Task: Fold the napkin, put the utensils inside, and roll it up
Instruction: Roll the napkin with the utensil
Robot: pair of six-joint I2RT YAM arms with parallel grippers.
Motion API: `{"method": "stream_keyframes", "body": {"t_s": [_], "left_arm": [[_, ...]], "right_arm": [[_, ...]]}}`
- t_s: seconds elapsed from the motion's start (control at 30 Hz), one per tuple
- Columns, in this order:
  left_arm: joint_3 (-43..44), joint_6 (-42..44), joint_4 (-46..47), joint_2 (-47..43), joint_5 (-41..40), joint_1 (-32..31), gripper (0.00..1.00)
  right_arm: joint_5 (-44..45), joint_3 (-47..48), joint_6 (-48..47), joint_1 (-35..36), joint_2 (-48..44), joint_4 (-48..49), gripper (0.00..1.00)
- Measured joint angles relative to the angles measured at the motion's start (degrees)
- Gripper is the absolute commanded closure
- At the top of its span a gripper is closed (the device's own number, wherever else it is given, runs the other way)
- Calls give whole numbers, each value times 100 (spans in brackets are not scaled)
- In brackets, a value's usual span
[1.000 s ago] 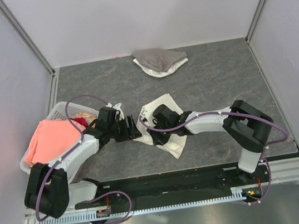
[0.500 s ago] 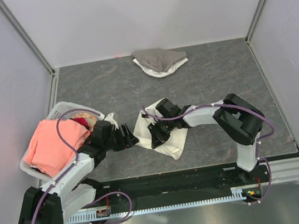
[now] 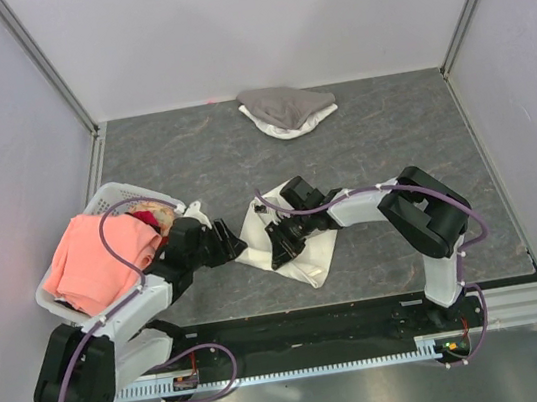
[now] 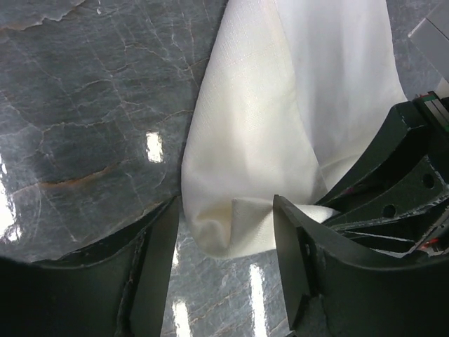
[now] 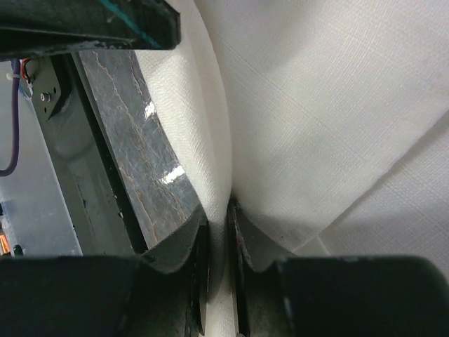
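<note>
The cream-white napkin lies crumpled on the dark stone table between my two arms. My right gripper is shut on a raised fold of it; in the right wrist view the cloth runs pinched between the two pads at the gripper. My left gripper stands open at the napkin's left corner. In the left wrist view that folded corner sits between the spread fingers of the gripper, low over the table. The utensils are out of view.
A white basket at the left edge holds a salmon-pink cloth and some red items. A grey-and-white cloth heap lies at the back centre. Grey walls close the table on three sides.
The left gripper stayed by the napkin's corner, its jaws narrowing a little. The right gripper kept its hold and the napkin's raised upper flap settled flatter.
</note>
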Motion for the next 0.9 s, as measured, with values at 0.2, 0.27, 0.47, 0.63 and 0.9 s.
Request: {"method": "stream_keyframes", "body": {"t_s": [0.2,0.27,0.47,0.63,0.9], "left_arm": [[-72,-11,341,363,11,0,60],[-92,-11,382,483,11,0,72],[-66,9,446,791,26,0,98],[203,52,308,1086,125,-4,98],[870,273,-442,1587,304,-2,98]], "right_arm": [[-57,0,2,-22,20,17,78],[-55,0,4,-22,20,15,78],[-13,37,42,-20,0,-68,65],[490,55,-24,42,-345,-516,43],[2549,142,-553,474,-1502,-1425,32]]}}
